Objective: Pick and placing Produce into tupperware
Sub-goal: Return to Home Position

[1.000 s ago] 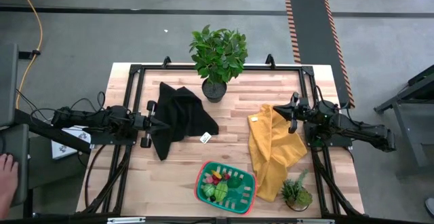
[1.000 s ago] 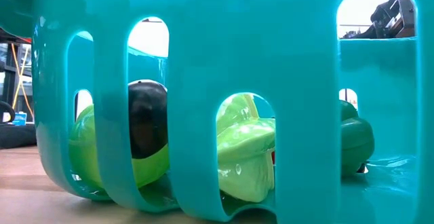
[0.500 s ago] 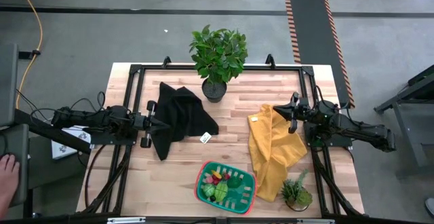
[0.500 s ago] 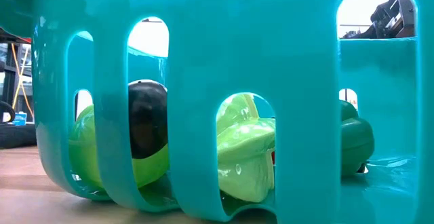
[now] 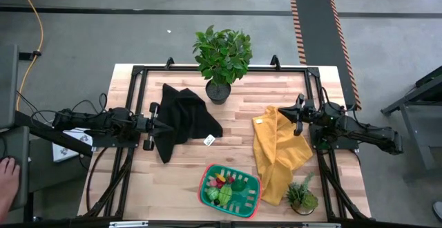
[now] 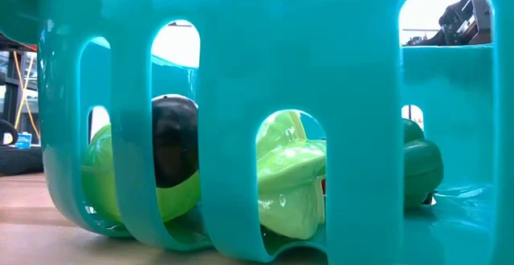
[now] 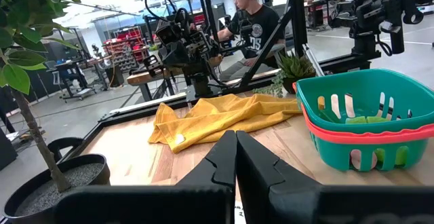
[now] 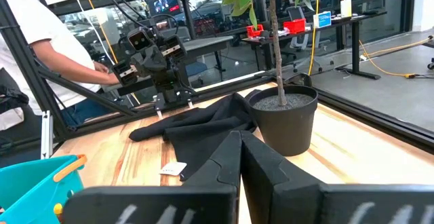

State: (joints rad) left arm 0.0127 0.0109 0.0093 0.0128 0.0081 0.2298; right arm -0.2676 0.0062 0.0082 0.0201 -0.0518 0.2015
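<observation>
While both arms lay stretched low at the sides of the table (image 5: 235, 160), the tupperware (image 5: 204, 184) sat at the lower middle of the high view, near the front edge. The produce (image 5: 226, 184) was heaped inside it: lime-green pieces, a dark green one, bits of red and pink.

The left gripper (image 5: 157, 126) rested at the frame's left centre, its tip at the edge of a crumpled black cloth (image 5: 183, 117). In its wrist view the two fingers (image 7: 220, 159) met tip to tip with nothing between them. The right gripper (image 5: 293, 114) sat at the right centre, over the top end of a yellow cloth (image 5: 280, 152), its fingers pressed together on nothing as well.

That yellow cloth trailed down the frame to just beside the tupperware's right side, lying between the right gripper and the container. A big potted plant (image 5: 222, 55) stood at the top centre. A small plant (image 5: 302, 195) stood at the table's lower right, just beside the cloth's end. A white tag (image 5: 210, 140) lay on bare wood between the black cloth and the tupperware.

From table height the container's teal wall blocked nearly everything, and only its slots let the green pieces show. A hand (image 5: 5, 176) showed at the lower left edge, off the table, and a person (image 7: 252, 22) sat beyond the right side.
</observation>
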